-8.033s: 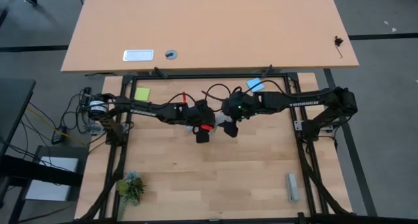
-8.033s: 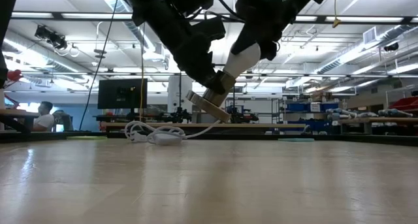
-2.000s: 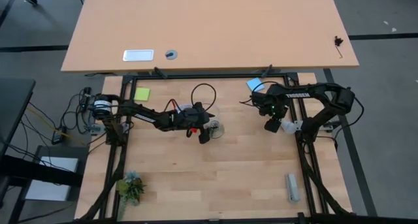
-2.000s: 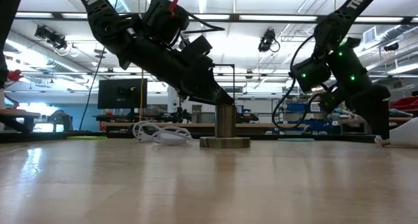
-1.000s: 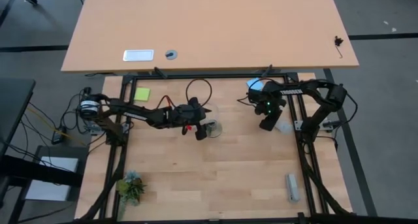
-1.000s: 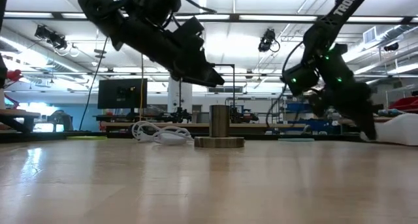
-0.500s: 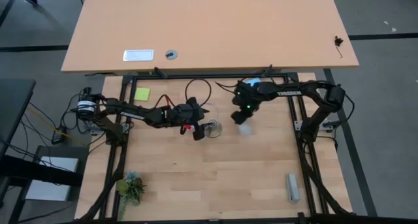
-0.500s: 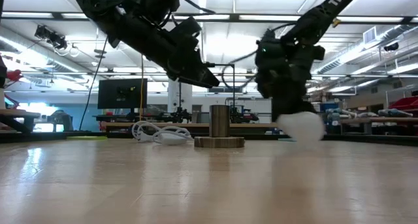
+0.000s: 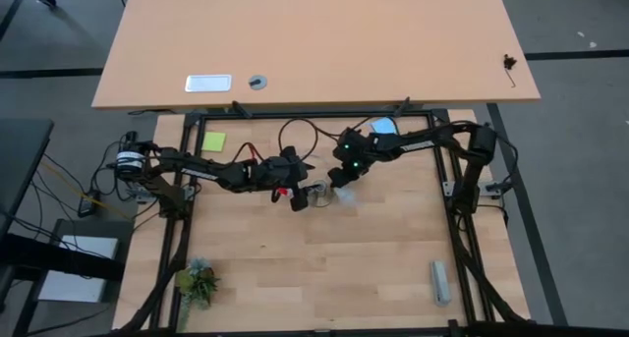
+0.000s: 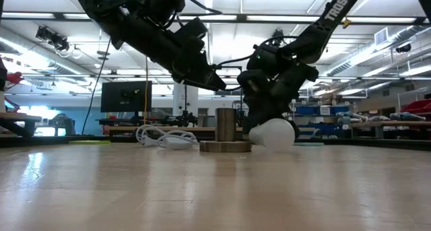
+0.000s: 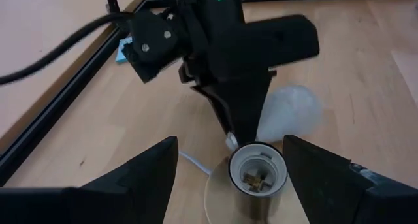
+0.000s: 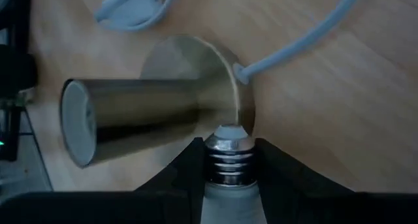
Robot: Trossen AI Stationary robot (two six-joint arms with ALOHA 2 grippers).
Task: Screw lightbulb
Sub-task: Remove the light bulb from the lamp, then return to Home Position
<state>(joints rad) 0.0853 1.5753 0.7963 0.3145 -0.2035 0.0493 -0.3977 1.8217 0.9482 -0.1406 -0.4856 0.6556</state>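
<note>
Bulb beside socket, between 2 grippers

The right gripper (image 10: 264,123) holds the small white rounded lightbulb (image 10: 272,133) just beside the round metal socket base (image 10: 225,133); the left gripper (image 11: 230,160) hovers above that socket.

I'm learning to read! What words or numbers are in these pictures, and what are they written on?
"TROSSEN", only partly readable, in white letters on the right arm in the low view.
White lettering on both arms in the high view: the same word, very small.
Nothing readable on the lightbulb, the socket base or the table.
</note>
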